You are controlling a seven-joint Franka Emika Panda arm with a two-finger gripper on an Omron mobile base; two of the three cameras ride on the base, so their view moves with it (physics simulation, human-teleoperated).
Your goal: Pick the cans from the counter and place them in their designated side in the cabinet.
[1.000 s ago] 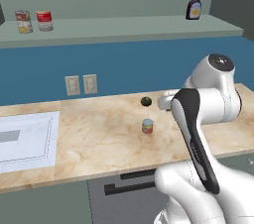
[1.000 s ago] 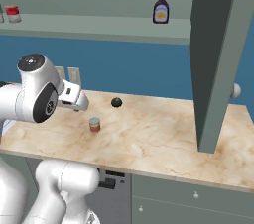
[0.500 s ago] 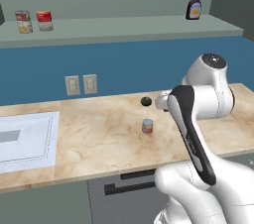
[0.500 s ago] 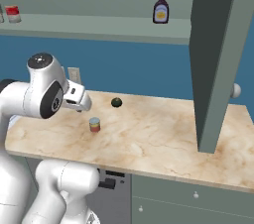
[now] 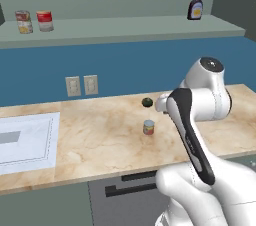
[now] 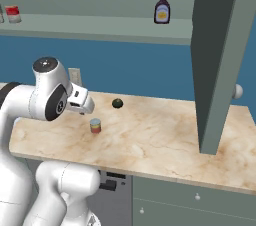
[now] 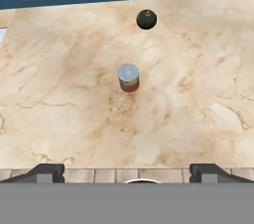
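The gripper (image 7: 128,172) hangs high above the small can (image 7: 129,78) on the counter (image 7: 198,109), pointing down, fingers spread wide and holding nothing.

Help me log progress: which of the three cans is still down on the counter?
The short can with the grey top and orange-red label stands on the counter; the other two cans sit on the cabinet ledge.
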